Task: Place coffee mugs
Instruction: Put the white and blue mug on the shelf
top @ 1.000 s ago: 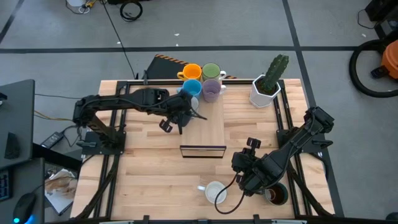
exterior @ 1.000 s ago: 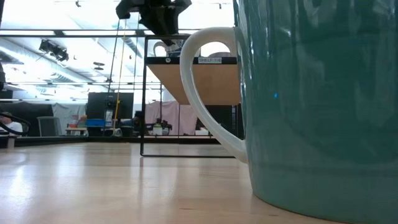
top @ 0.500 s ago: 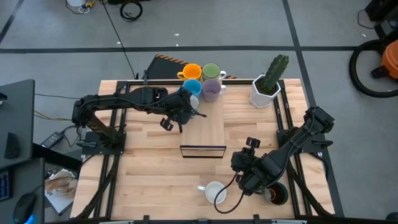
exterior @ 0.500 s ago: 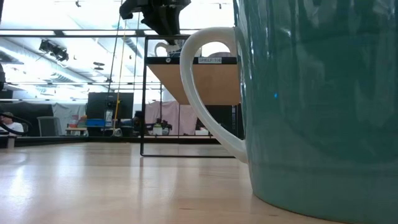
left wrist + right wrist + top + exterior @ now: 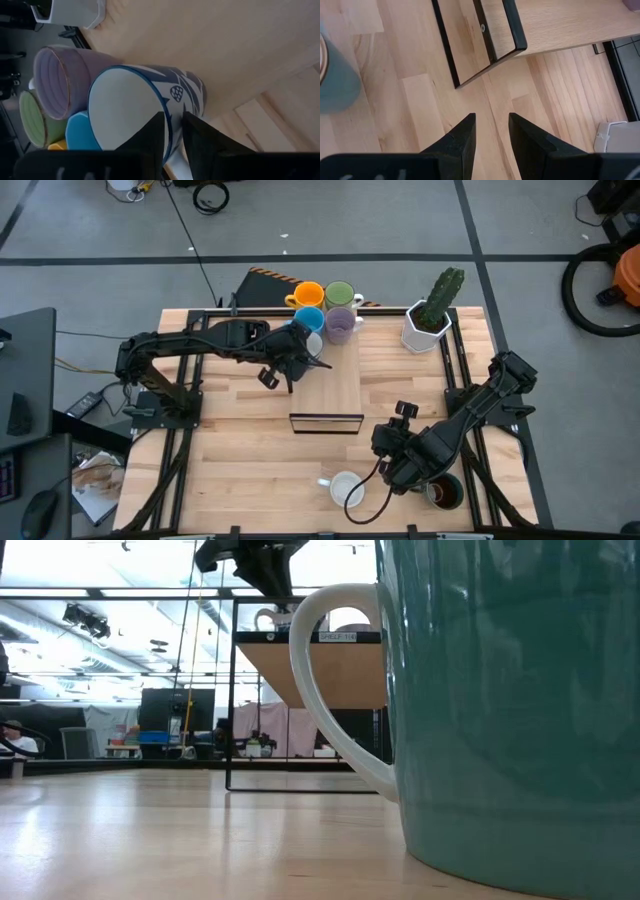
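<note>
Ceramic white-and-blue patterned mug [image 5: 150, 100]: rigid, glossy, prob slippery + breakable; left gripper [image 5: 170, 131] pinches its rim wall. Right gripper [image 5: 490, 131] idle, jaws apart.

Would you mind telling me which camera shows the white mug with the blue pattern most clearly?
The left wrist view: the white-and-blue mug is large at the middle of the frame, the left gripper closed on its rim. The high view shows only a sliver of it beside the blue mug, under the arm. The low and right wrist views do not show it clearly.
</note>
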You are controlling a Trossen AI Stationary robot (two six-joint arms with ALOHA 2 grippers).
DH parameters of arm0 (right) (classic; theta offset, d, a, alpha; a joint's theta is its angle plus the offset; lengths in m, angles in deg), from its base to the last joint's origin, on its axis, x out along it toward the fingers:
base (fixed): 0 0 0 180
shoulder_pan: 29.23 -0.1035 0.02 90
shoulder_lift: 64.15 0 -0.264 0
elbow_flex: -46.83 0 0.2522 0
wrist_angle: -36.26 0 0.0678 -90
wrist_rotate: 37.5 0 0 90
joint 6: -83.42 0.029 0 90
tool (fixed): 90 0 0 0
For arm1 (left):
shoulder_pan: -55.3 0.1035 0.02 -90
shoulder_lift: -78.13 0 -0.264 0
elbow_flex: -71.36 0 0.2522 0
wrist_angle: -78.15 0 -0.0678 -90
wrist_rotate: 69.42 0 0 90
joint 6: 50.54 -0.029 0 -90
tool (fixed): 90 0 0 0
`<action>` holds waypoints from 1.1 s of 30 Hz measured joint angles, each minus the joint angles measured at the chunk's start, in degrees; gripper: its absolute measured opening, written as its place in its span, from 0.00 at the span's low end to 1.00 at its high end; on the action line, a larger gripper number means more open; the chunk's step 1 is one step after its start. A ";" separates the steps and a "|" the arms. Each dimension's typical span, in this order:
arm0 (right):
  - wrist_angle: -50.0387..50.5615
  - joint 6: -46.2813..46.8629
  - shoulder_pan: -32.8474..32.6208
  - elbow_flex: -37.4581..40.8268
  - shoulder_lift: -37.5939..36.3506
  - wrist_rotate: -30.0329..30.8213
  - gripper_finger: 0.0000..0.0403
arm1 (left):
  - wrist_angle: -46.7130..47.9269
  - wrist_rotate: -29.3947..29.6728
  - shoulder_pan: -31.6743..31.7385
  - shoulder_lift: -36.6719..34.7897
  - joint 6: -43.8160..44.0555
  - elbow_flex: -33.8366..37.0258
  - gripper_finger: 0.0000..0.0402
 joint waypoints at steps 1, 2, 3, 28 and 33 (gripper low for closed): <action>-0.02 0.00 0.01 0.00 0.00 0.00 0.30 | 0.20 0.10 0.01 0.00 -0.05 0.00 0.18; 0.00 0.00 0.01 0.00 0.00 0.00 0.30 | 0.41 0.18 0.01 0.00 -0.16 0.00 0.19; -0.02 -0.01 0.01 0.00 0.00 0.00 0.30 | 0.66 0.26 0.01 0.00 -0.24 0.00 0.20; -1.51 -1.53 0.05 0.00 0.00 0.00 0.30 | 0.18 12.35 -2.11 0.00 -7.53 0.00 0.38; -1.81 -1.46 0.05 0.00 0.00 0.00 0.30 | 0.19 13.27 -3.60 -0.10 -4.87 0.00 0.38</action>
